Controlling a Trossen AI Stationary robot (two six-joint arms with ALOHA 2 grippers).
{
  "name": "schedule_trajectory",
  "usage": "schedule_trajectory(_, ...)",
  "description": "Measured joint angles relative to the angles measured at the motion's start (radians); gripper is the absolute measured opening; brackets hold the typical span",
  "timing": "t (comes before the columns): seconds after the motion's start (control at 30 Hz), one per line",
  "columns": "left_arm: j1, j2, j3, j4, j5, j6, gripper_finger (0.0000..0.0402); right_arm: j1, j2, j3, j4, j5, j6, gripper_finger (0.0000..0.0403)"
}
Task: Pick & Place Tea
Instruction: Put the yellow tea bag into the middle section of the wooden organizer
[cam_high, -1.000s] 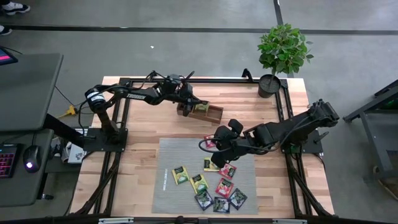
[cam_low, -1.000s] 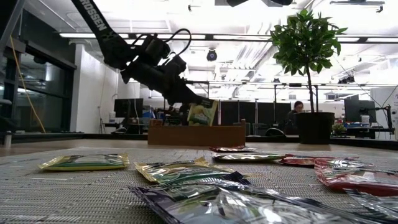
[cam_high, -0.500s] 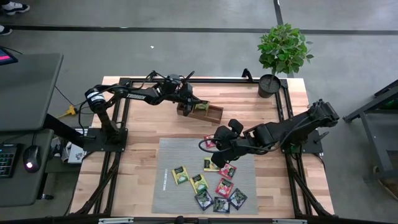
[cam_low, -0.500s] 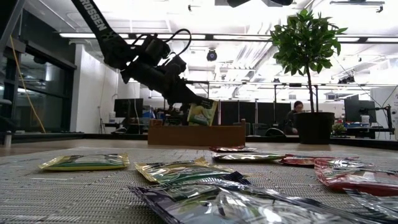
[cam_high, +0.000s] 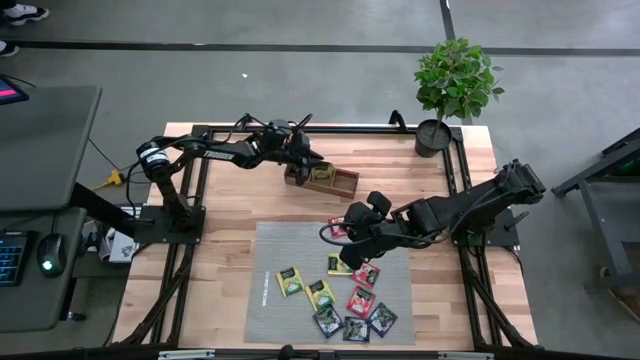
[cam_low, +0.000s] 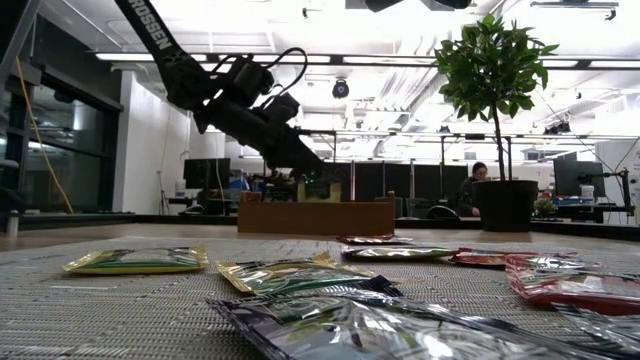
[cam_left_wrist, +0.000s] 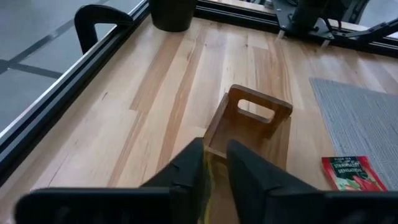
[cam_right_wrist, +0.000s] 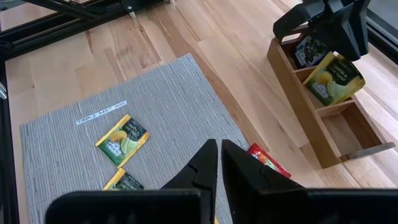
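The brown wooden tray (cam_high: 322, 178) stands on the far middle of the table. My left gripper (cam_high: 308, 165) hovers over it, letting go of a yellow-green tea sachet (cam_right_wrist: 333, 78) that leans in the middle compartment. In the low view only the sachet's top (cam_low: 318, 188) shows above the tray wall (cam_low: 316, 215). A dark sachet (cam_right_wrist: 309, 51) stands in the neighbouring compartment. Several black, yellow-green and red sachets (cam_high: 335, 295) lie flat on the grey mat (cam_high: 270, 250). My right gripper (cam_high: 345, 245) hangs shut above the mat's far right part, touching nothing. My left gripper is letting go of the yellow-green sachet, coming from above and slanting down from the table's left. The sachet leans below the fingers, its lower part inside the tray's middle compartment (cam_right_wrist: 323, 93). Whether it rests on the bottom is hidden.
A potted plant (cam_high: 455, 85) stands at the table's far right corner. A red sachet (cam_right_wrist: 267, 160) lies at the mat's far edge near my right gripper. Black frame rails (cam_high: 330, 130) run along the table's edges. Bare wood lies left of the mat.
My left gripper has begun to open over the tray, letting go of the sachet. The yellow-green sachet, which stood well above the tray wall in the low view, has dropped into the middle compartment so only its top shows.
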Motion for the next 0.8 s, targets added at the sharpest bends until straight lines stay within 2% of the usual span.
schedule_trajectory(0.13, -0.001, 0.000, 0.000, 0.001, 0.003, 0.000, 0.0121, 0.000, 0.000, 0.000, 0.000, 0.000, 0.000, 0.0017)
schedule_trajectory(0.27, 0.000, 0.000, 0.000, 0.020, 0.043, 0.011, 0.0144, 0.000, 0.000, 0.000, 0.000, 0.000, 0.007, 0.0018)
schedule_trajectory(0.5, 0.006, -0.078, -0.001, 0.009, 0.097, 0.011, 0.0146, 0.000, 0.000, 0.000, -0.021, -0.014, 0.008, 0.0019)
schedule_trajectory(0.8, -0.015, -0.218, -0.002, -0.220, 0.165, 0.069, 0.0146, 0.000, 0.000, 0.000, -0.059, -0.055, 0.011, 0.0002)
